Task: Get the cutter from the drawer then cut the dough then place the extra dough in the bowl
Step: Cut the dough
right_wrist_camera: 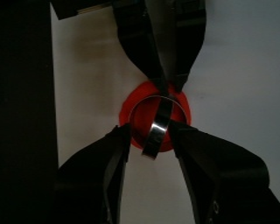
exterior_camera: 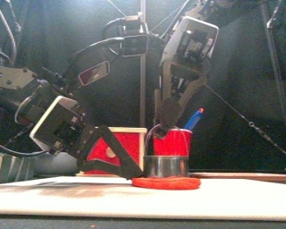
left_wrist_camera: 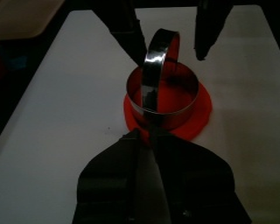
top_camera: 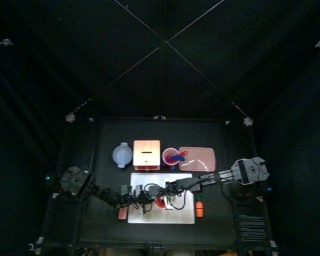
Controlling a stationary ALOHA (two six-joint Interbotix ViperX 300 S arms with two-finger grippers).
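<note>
right pincer jaws spread, either side of cutter | cutter stands on red dough | white board under dough | left pincer tips closed on cutter at dough's left edge

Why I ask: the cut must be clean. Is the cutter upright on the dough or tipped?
Upright. The cutter stands flat on the red dough, its metal band handle arched above, walls vertical in the front view.

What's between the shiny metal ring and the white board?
The flat red dough lies there, under the cutter and on the white board; the front view shows it.
</note>
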